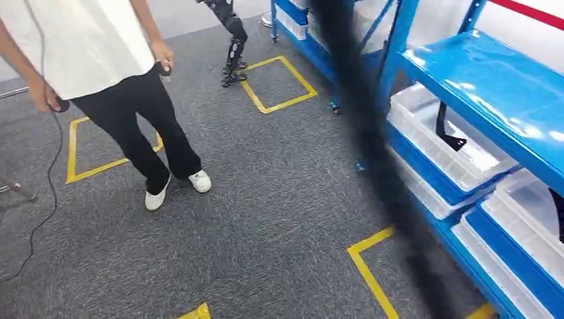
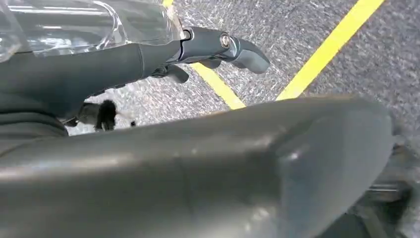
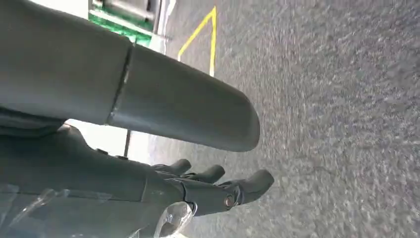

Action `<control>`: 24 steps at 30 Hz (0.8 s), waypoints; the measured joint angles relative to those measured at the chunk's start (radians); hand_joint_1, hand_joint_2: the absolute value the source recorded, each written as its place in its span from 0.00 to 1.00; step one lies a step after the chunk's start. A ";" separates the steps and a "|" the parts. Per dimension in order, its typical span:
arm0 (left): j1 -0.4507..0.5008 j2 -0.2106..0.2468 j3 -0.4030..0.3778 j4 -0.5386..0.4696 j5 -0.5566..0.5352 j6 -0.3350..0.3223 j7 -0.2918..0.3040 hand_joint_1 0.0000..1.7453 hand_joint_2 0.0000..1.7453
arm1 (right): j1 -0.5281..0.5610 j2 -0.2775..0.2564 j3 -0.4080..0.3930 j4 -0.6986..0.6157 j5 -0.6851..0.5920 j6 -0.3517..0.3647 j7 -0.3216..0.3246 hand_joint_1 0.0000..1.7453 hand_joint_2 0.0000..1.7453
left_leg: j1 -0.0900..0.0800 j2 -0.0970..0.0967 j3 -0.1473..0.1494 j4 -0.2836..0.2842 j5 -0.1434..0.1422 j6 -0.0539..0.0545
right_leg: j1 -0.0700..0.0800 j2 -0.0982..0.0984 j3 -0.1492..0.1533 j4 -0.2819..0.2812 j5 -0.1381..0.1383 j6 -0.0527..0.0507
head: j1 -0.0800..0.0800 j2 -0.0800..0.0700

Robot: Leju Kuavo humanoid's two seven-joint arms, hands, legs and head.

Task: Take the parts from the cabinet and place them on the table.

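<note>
**Both hands empty above the carpet; parts lie in the bins of the blue cabinet**

In the head view a blue metal cabinet (image 1: 492,80) with glossy shelves stands at the right. White plastic bins with ribbed rims sit on its lower levels. In the upper bin (image 1: 425,129) lies a black part (image 1: 445,129), a narrow strap-like piece whose long axis runs from the back of the bin toward the front, its wider forked end nearer the front. A second dark part (image 1: 557,212) shows at the picture's edge in another bin (image 1: 525,226); its shape cannot be told. A blurred dark band crosses the view in front of the cabinet.

The left hand (image 2: 218,49) hangs above grey speckled carpet (image 1: 266,199) crossed by yellow tape lines (image 2: 337,39). Its smooth dark fingers (image 2: 247,52) are loosely curved and apart, holding nothing.

The right hand (image 3: 213,186) hangs above the same coarse carpet, its dark fingers (image 3: 255,183) extended side by side, its rounded grey thumb (image 3: 198,114) apart from them, with nothing grasped.

A person (image 1: 120,73) in a white shirt, black trousers and white shoes stands on the carpet at the left, a small dark object in each hand, beside a yellow tape square (image 1: 279,83).
</note>
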 joint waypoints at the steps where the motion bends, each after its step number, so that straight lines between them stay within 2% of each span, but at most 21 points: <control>1: 0.002 0.000 0.000 0.000 0.000 0.000 0.000 0.00 0.00 | 0.001 0.000 0.000 0.000 0.000 0.000 0.000 0.00 0.00 | 0.000 -0.003 -0.021 0.038 -0.002 0.003 | 0.001 0.012 -0.001 0.000 0.001 -0.001 | 0.000 0.000; 2: 0.003 0.000 0.000 0.000 0.000 0.000 0.000 0.00 0.00 | 0.002 0.000 0.000 0.000 -0.001 0.001 0.000 0.00 0.00 | -0.001 -0.004 -0.016 0.022 0.018 0.007 | 0.002 0.023 0.000 0.000 0.001 -0.002 | 0.000 0.000; 3: 0.003 0.000 0.000 0.000 0.000 0.000 0.000 0.00 0.00 | 0.002 0.000 0.000 0.000 -0.001 0.001 0.000 0.00 0.00 | -0.002 -0.006 0.013 -0.040 0.059 0.013 | 0.002 0.035 0.001 0.000 0.002 -0.001 | 0.000 0.000; 4: 0.002 0.000 0.000 0.000 0.000 0.001 0.000 0.00 0.00 | 0.002 0.000 0.000 0.000 -0.001 0.003 0.000 0.00 0.00 | -0.003 -0.014 0.056 -0.131 0.106 0.020 | 0.003 0.046 0.003 0.000 0.003 -0.001 | 0.000 0.000; 5: 0.001 0.000 0.000 0.000 0.000 0.002 0.000 0.00 0.00 | 0.001 0.001 0.000 0.000 -0.001 0.003 0.000 0.00 0.00 | -0.003 -0.038 0.101 -0.228 0.148 0.027 | 0.002 0.057 0.004 0.000 0.004 0.000 | 0.000 0.000; 6: 0.001 0.001 0.000 0.000 0.000 0.003 0.000 0.00 0.00 | -0.001 0.003 0.000 0.000 -0.002 0.003 0.000 0.00 0.00 | -0.005 -0.080 0.129 -0.299 0.160 0.034 | 0.002 0.064 0.001 0.000 0.006 0.004 | 0.000 0.000; 8: 0.000 0.001 0.000 0.000 0.000 0.003 0.000 0.00 0.00 | 0.001 0.003 0.000 0.000 -0.002 0.003 -0.002 0.00 0.00 | -0.012 -0.062 0.128 -0.305 0.163 0.031 | 0.003 0.080 -0.003 -0.001 0.009 0.014 | 0.000 0.000; 10: -0.002 0.001 0.000 0.000 0.000 0.004 0.000 0.00 0.00 | 0.005 0.003 0.000 0.000 -0.002 0.003 -0.003 0.00 0.00 | -0.015 -0.053 0.129 -0.308 0.168 0.037 | -0.001 0.091 -0.007 -0.008 0.015 0.028 | 0.001 0.000; 11: -0.004 0.000 0.000 0.000 0.000 0.005 0.000 0.00 0.00 | 0.007 0.002 0.000 0.000 -0.002 0.003 -0.003 0.00 0.00 | -0.002 -0.041 0.131 -0.324 0.181 0.044 | 0.001 0.086 -0.007 0.000 0.011 0.032 | 0.001 0.000; 12: -0.006 0.000 0.000 0.000 0.000 0.005 0.000 0.00 0.00 | 0.006 0.002 0.000 0.000 -0.002 0.003 -0.003 0.00 0.00 | -0.006 -0.034 0.131 -0.328 0.185 0.048 | 0.003 0.043 -0.021 0.028 -0.014 0.033 | 0.004 0.000; 13: -0.005 0.000 0.000 0.000 0.001 0.005 0.000 0.00 0.00 | 0.005 0.002 0.000 0.000 -0.002 0.002 -0.002 0.00 0.00 | -0.006 -0.024 0.129 -0.328 0.187 0.054 | 0.003 0.016 -0.054 0.097 -0.062 0.033 | 0.004 0.000; 15: 0.002 0.000 0.000 0.000 0.001 0.006 0.000 0.00 0.00 | 0.002 0.002 0.000 0.000 -0.004 0.002 -0.002 0.00 0.00 | -0.009 0.000 0.125 -0.327 0.187 0.056 | 0.001 0.002 -0.129 0.263 -0.139 0.039 | 0.005 0.000; 16: 0.004 0.000 0.000 0.000 0.001 0.005 0.000 0.00 0.00 | 0.002 0.002 0.000 0.000 -0.004 0.002 -0.002 0.00 0.00 | -0.010 0.013 0.124 -0.327 0.187 0.056 | 0.000 0.000 -0.156 0.323 -0.153 0.043 | 0.005 0.000; 17: 0.006 0.000 0.000 0.000 0.001 0.005 0.000 0.00 0.00 | 0.003 0.002 0.000 0.000 -0.004 0.001 -0.001 0.00 0.00 | -0.009 0.024 0.124 -0.327 0.186 0.055 | -0.001 -0.002 -0.153 0.323 -0.141 0.046 | 0.005 0.000; 18: 0.006 -0.001 0.000 0.000 0.001 0.005 0.000 0.00 0.00 | 0.004 0.002 0.000 0.000 -0.004 0.000 -0.001 0.00 0.00 | -0.008 0.034 0.125 -0.326 0.186 0.055 | -0.004 -0.007 -0.123 0.271 -0.108 0.050 | 0.005 0.000; 19: 0.005 -0.002 0.000 0.000 0.001 0.005 0.000 0.00 0.00 | 0.004 0.001 0.000 0.000 -0.004 0.000 -0.001 0.00 0.00 | -0.006 0.042 0.126 -0.326 0.185 0.052 | -0.007 -0.016 -0.077 0.186 -0.067 0.053 | 0.005 0.000; 20: 0.005 -0.002 0.000 0.000 0.001 0.005 0.000 0.00 0.00 | 0.004 0.000 0.000 0.000 -0.005 -0.001 0.000 0.00 0.00 | -0.004 0.051 0.128 -0.323 0.182 0.047 | -0.009 -0.032 -0.023 0.089 -0.028 0.055 | 0.005 0.000; 21: 0.004 -0.002 0.000 0.000 0.001 0.006 0.000 0.00 0.00 | 0.003 0.001 0.000 0.000 -0.005 -0.001 0.000 0.00 0.00 | -0.009 0.057 0.129 -0.316 0.178 0.040 | -0.012 -0.074 0.019 0.014 -0.011 0.058 | 0.005 0.000; 22: 0.004 -0.001 0.000 0.000 0.001 0.006 0.000 0.00 0.00 | 0.000 0.003 0.000 0.000 -0.007 -0.001 0.000 0.00 0.00 | -0.014 0.064 0.124 -0.306 0.169 0.031 | -0.005 -0.072 0.020 0.000 -0.014 0.046 | 0.003 0.000; 23: 0.003 -0.001 0.000 0.000 0.001 0.006 0.000 0.00 0.00 | 0.002 0.003 0.000 0.000 -0.008 -0.002 0.000 0.00 0.00 | -0.015 0.071 0.126 -0.308 0.170 0.027 | -0.006 -0.061 0.016 0.002 -0.015 0.035 | 0.003 0.000; 24: 0.001 -0.002 0.000 0.000 0.001 0.006 0.000 0.00 0.00 | 0.002 0.003 0.000 0.000 -0.007 -0.004 0.000 0.00 0.00 | -0.014 0.078 0.130 -0.310 0.171 0.023 | -0.002 -0.054 0.011 0.003 -0.014 0.029 | 0.003 0.000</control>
